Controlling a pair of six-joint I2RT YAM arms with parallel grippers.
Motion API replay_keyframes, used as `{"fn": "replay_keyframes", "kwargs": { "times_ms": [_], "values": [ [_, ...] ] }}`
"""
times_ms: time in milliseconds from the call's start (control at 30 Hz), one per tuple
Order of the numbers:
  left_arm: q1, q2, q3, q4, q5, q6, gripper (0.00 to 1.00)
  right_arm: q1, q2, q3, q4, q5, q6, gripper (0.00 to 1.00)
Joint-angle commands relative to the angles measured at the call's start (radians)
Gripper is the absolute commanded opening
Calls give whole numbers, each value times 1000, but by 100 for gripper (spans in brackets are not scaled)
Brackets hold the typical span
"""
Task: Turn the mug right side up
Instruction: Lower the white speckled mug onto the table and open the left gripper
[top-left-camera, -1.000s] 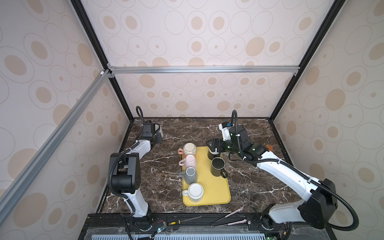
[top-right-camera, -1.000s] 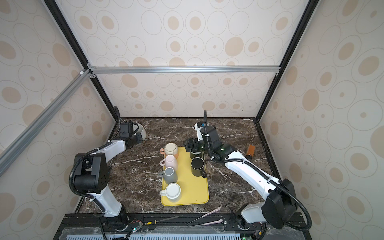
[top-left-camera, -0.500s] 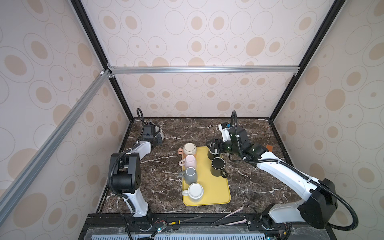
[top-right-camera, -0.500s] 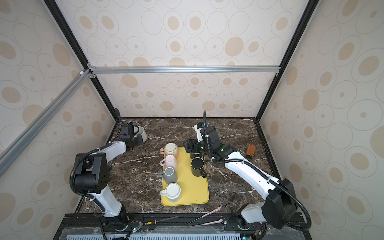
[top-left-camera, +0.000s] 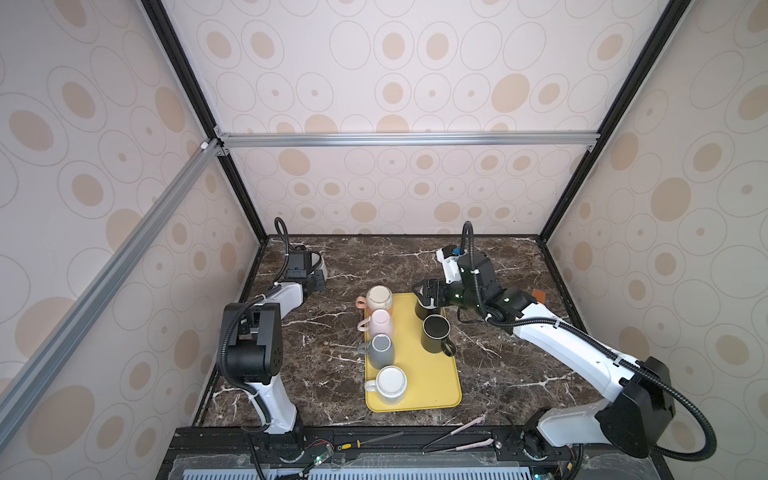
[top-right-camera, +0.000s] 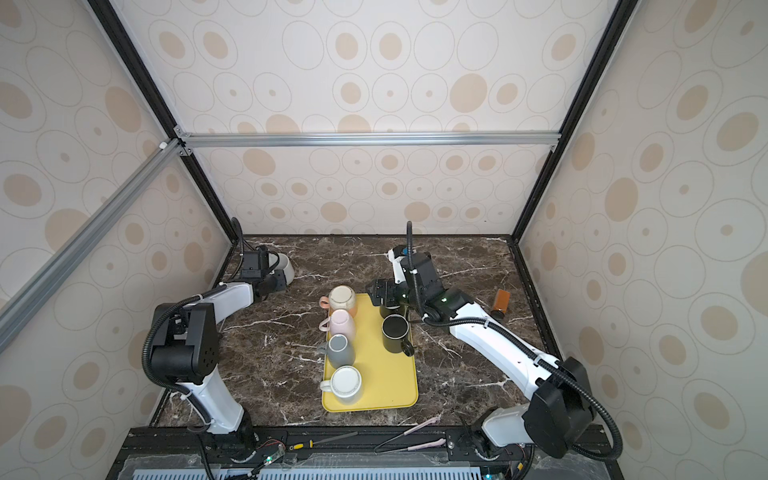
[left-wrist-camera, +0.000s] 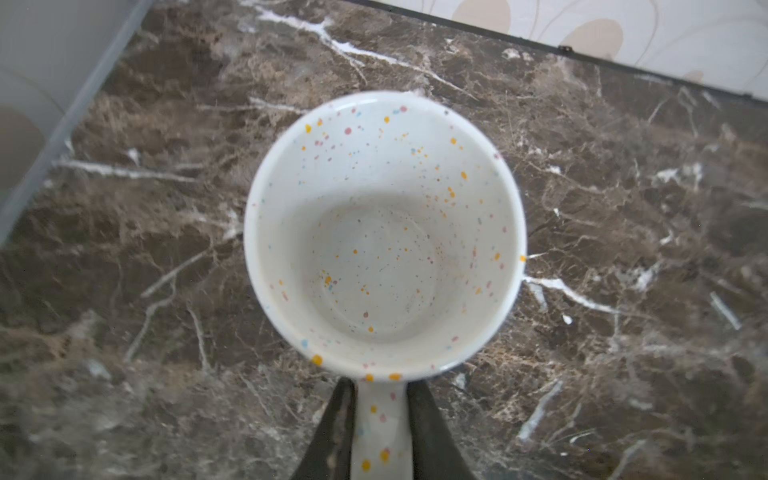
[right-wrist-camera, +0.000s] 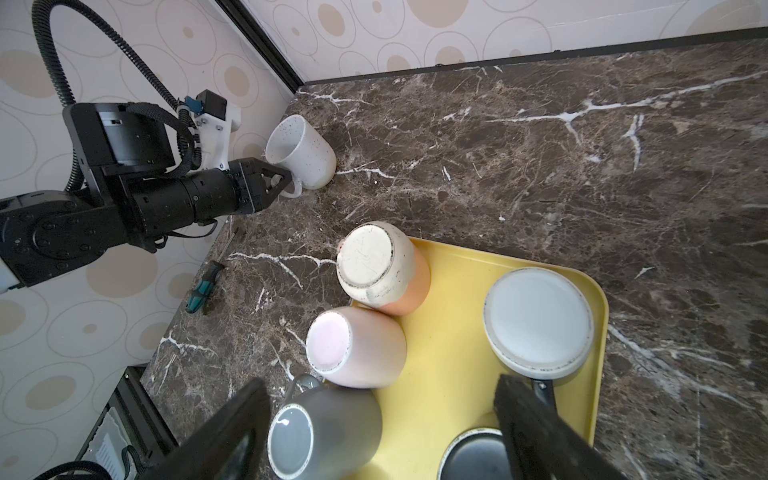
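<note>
Yellow tray (top-left-camera: 432, 386) lies mid-bench toward the near edge and carries a row of mugs (top-left-camera: 380, 345). Right gripper (top-left-camera: 423, 291) hangs over the tray's far right corner, jaws spread wide and empty. A dark mug (right-wrist-camera: 538, 320) sits base-up below it. Speckled mug (left-wrist-camera: 382, 232) stands mouth-up in the far left corner of the bench. Left gripper (left-wrist-camera: 381, 386) has narrow jaws flanking the mug's handle (left-wrist-camera: 380, 419); whether they grip it cannot be told.
</note>
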Motion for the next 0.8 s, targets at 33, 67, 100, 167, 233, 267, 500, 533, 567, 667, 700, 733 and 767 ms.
{"fn": "replay_keyframes", "kwargs": {
  "times_ms": [33, 67, 100, 167, 233, 267, 500, 533, 567, 667, 700, 733, 767],
  "values": [
    [2, -30, 42, 37, -51, 36, 77, -5, 6, -10, -5, -14, -16, 87],
    [2, -37, 46, 30, -62, 43, 89, -6, 6, -9, -6, -15, -17, 87],
    [2, -42, 50, 23, -70, 50, 95, -6, 8, -8, -8, -15, -19, 87],
    [2, -59, 67, 2, -88, 58, 100, -5, 8, -7, -14, -15, -23, 87],
    [-3, -93, 72, -2, -87, 67, 100, -5, 2, -7, -20, -17, -34, 87],
    [-8, -116, 74, -1, -92, 70, 100, -6, -5, -8, -23, -13, -43, 87],
    [-133, -266, 95, -12, -103, 148, 100, -5, -104, -76, 39, 7, -180, 87],
    [-168, -289, 91, -26, -122, 174, 100, -5, -119, -86, 44, 4, -208, 87],
    [-210, -316, 84, -47, -140, 208, 100, -5, -139, -99, 54, -8, -239, 87],
    [-342, -409, 33, -95, -204, 298, 100, -6, -209, -168, 117, -51, -313, 92],
    [-372, -446, 6, -102, -208, 311, 100, -6, -236, -197, 145, -62, -339, 94],
    [-394, -504, -28, -111, -187, 321, 100, -5, -267, -228, 180, -65, -357, 97],
    [-405, -569, -73, -106, -169, 316, 100, -6, -293, -254, 201, -55, -368, 100]
  ]
}}
